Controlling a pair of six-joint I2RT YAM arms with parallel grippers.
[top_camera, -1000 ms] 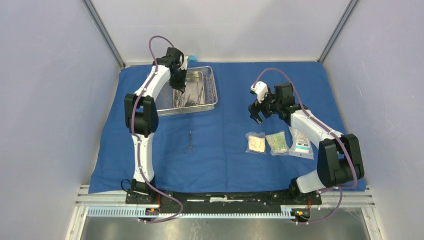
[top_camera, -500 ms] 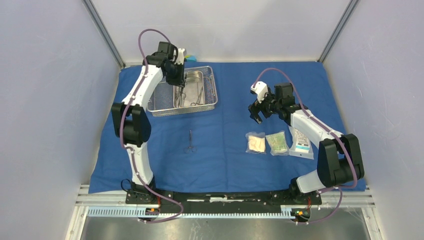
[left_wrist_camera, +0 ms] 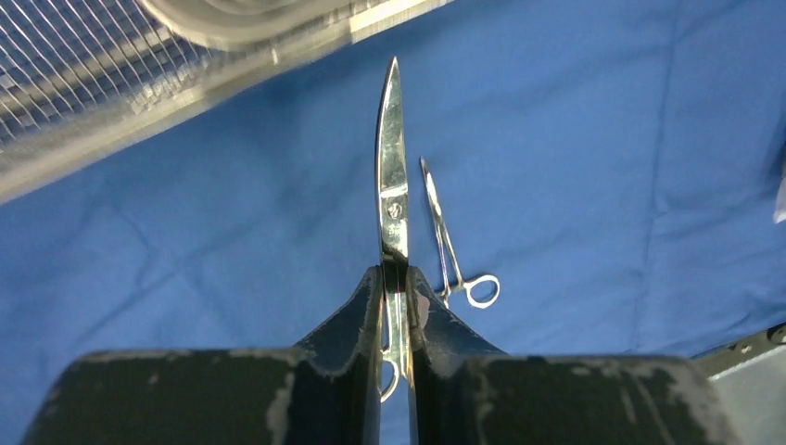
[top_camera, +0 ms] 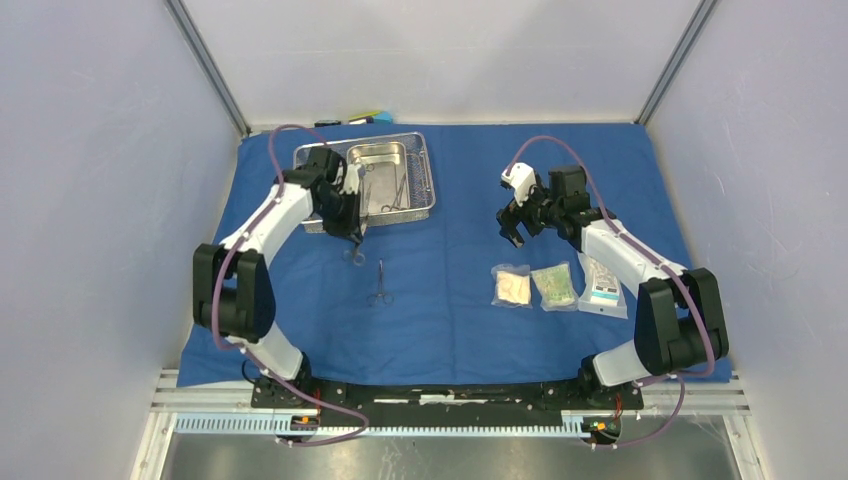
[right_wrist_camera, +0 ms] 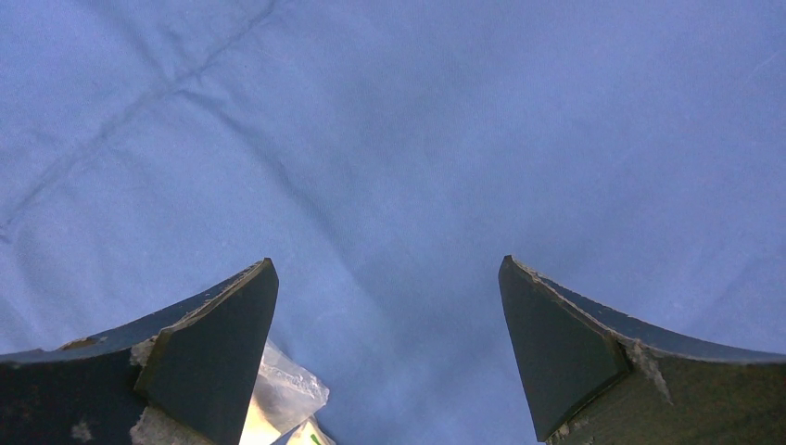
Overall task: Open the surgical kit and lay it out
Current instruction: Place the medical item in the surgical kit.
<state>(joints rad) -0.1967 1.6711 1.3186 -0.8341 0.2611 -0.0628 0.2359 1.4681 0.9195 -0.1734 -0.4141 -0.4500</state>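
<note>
Left gripper clamps the scissors just behind the pivot, blades ahead of the jaws: rigid, slick, probably light. Right gripper stands released.

Mirror-bright steel scissors, matt creased blue cloth wrap — wire-mesh steel tray, glossy clear plastic packets
</note>
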